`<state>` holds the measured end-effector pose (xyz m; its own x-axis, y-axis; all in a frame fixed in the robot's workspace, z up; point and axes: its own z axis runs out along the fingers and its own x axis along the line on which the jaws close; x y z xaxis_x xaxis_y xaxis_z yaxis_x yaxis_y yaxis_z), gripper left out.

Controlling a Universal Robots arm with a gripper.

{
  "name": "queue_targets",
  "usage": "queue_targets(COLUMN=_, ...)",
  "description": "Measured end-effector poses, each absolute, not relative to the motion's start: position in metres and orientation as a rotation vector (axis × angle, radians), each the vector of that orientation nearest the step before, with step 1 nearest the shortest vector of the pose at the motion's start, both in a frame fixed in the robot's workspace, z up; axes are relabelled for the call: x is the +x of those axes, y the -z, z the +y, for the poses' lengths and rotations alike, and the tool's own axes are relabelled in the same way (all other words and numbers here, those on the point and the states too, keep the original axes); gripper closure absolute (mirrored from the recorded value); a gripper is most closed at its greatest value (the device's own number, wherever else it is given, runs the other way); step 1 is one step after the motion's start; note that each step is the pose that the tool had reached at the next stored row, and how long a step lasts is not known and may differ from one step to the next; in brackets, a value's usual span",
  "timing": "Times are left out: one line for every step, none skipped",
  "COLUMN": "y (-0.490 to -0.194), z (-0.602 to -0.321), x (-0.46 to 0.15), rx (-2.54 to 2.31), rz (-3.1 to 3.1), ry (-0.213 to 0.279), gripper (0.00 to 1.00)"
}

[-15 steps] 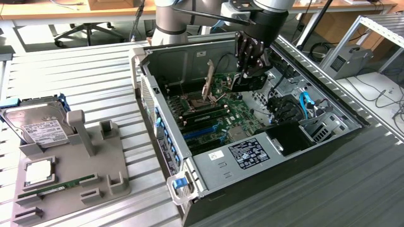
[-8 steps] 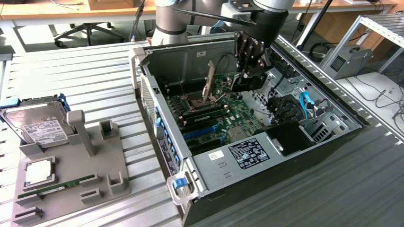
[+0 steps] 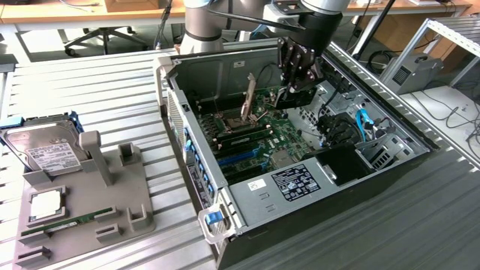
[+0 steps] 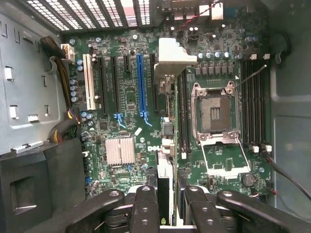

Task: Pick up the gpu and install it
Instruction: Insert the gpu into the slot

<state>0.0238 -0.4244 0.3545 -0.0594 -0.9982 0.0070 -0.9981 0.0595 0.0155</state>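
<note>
My black two-fingered gripper point(image 4: 166, 204) is clamped on the gpu, a thin card with a silver metal bracket point(image 4: 167, 141), held edge-on above the green motherboard point(image 4: 129, 97). I hang inside the open grey computer case point(image 3: 248, 194); inside it, the blue expansion slot point(image 4: 141, 82) lies bare

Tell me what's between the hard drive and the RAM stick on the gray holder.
A square silver processor chip lies between the hard drive and the RAM stick, seen in the exterior view.
</note>
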Motion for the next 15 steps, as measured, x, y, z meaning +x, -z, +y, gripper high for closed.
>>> queue_targets(y=-0.3545, z=-0.4244, x=0.0238, rx=2.148, rz=-2.271, ry=0.010, gripper=0.74)
queue_targets(y=-0.3545, z=-0.4244, x=0.0238, rx=2.153, rz=-2.266, ry=0.010, gripper=0.74)
queue_targets(y=-0.3545, z=-0.4244, x=0.0238, rx=2.158, rz=-2.262, ry=0.010, gripper=0.74)
queue_targets(y=-0.3545, z=-0.4244, x=0.0238, rx=2.163, rz=-2.257, ry=0.010, gripper=0.74)
queue_targets(y=-0.3545, z=-0.4243, x=0.0238, rx=2.172, rz=-2.248, ry=0.010, gripper=0.74)
queue_targets(y=-0.3545, z=-0.4242, x=0.0239, rx=2.180, rz=-2.241, ry=0.010, gripper=0.74)
queue_targets(y=-0.3545, z=-0.4242, x=0.0238, rx=2.185, rz=-2.235, ry=0.010, gripper=0.74)
queue_targets(y=-0.3545, z=-0.4242, x=0.0238, rx=2.190, rz=-2.230, ry=0.010, gripper=0.74)
queue_targets(y=-0.3545, z=-0.4241, x=0.0238, rx=2.194, rz=-2.226, ry=0.010, gripper=0.74)
queue_targets(y=-0.3545, z=-0.4241, x=0.0238, rx=2.198, rz=-2.222, ry=0.010, gripper=0.74)
queue_targets(y=-0.3545, z=-0.4241, x=0.0238, rx=2.203, rz=-2.217, ry=0.010, gripper=0.74)
queue_targets(y=-0.3545, z=-0.4240, x=0.0239, rx=2.208, rz=-2.213, ry=0.010, gripper=0.74)
queue_targets(y=-0.3545, z=-0.4240, x=0.0238, rx=2.212, rz=-2.209, ry=0.009, gripper=0.74)
queue_targets(y=-0.3545, z=-0.4240, x=0.0238, rx=2.216, rz=-2.204, ry=0.009, gripper=0.74)
queue_targets(y=-0.3545, z=-0.4239, x=0.0238, rx=2.220, rz=-2.200, ry=0.009, gripper=0.74)
